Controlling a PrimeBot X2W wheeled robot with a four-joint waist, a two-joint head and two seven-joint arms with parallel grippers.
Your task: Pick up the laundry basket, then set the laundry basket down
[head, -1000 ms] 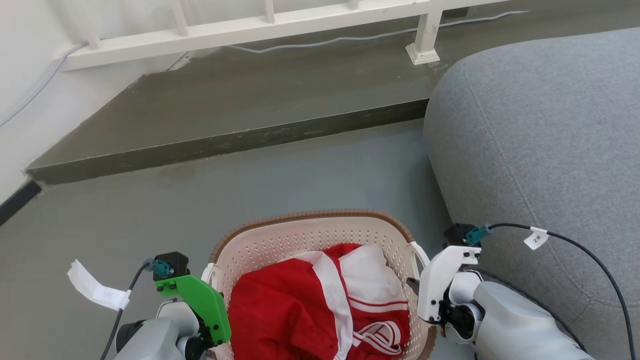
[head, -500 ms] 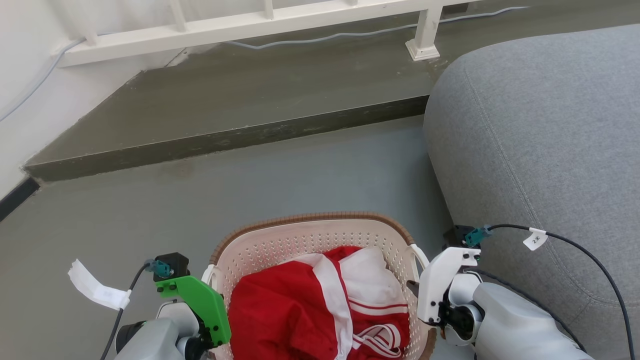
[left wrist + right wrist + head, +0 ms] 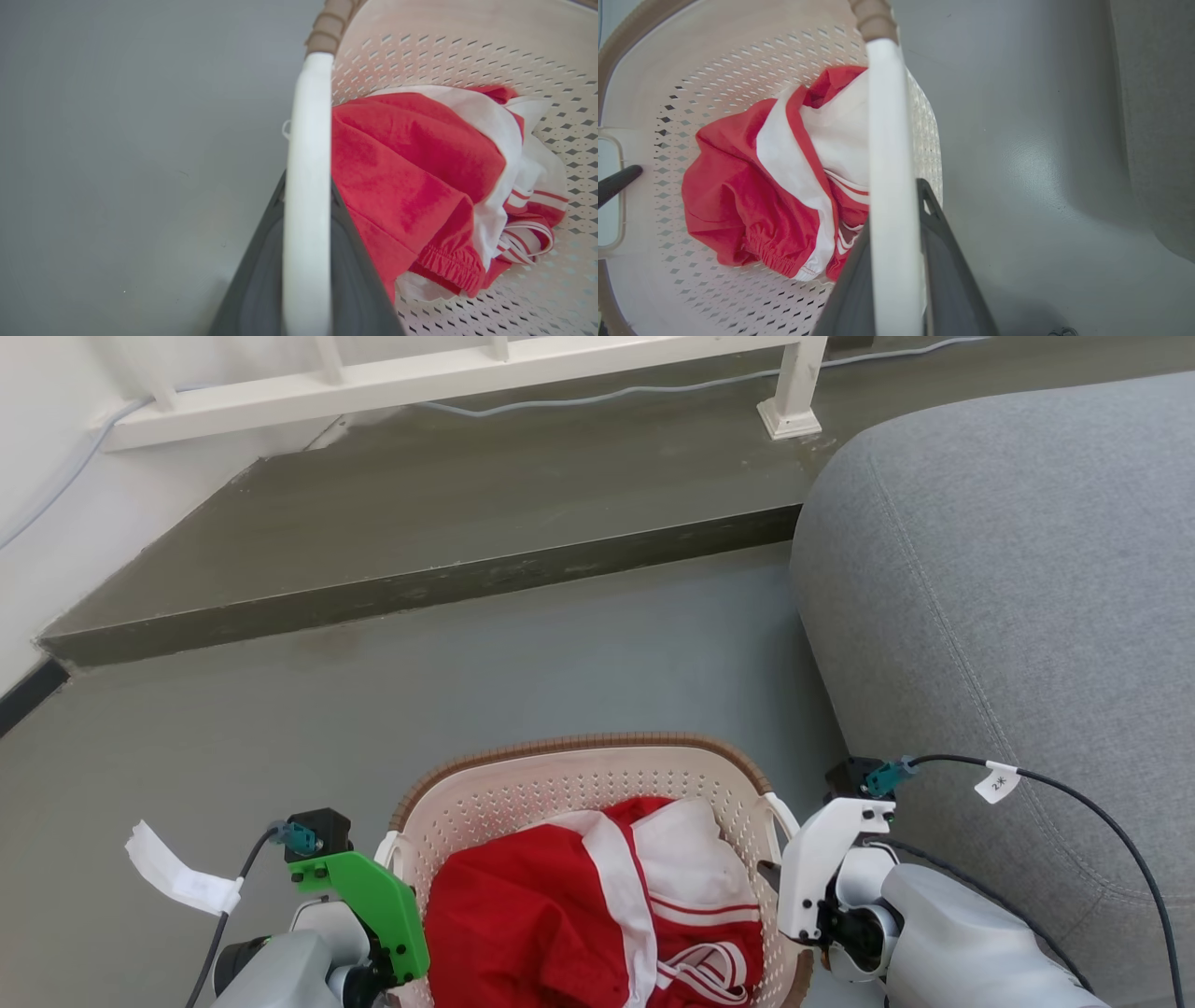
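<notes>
We are looking along the left gripper (image 3: 307,200) in the left wrist view. At the bottom centre of the frame its two dark fingers (image 3: 261,280) are pinching a white side handle (image 3: 306,140) of the laundry basket (image 3: 467,42) from both sides. In the right wrist view the right gripper (image 3: 896,214) is doing the same, its fingers (image 3: 948,280) pressing against the opposite handle (image 3: 887,116), also at bottom centre. At the far left edge of that frame a dark fingertip (image 3: 619,181) of the left gripper is showing at the other handle.

A red and white garment (image 3: 551,915) is lying crumpled inside the basket. In the head view the basket is sitting at the bottom centre, between a green wrist mount (image 3: 369,905) at lower left and a white one (image 3: 822,868) at lower right, with its brown rim (image 3: 579,744) arching toward the top. We are not able to tell whether it is resting on the grey floor (image 3: 467,653) or hanging clear of it. A grey sofa (image 3: 1018,569) is standing along the right side, just beside the basket. A raised dark step (image 3: 420,513) with a white railing (image 3: 448,378) is running across the top.
</notes>
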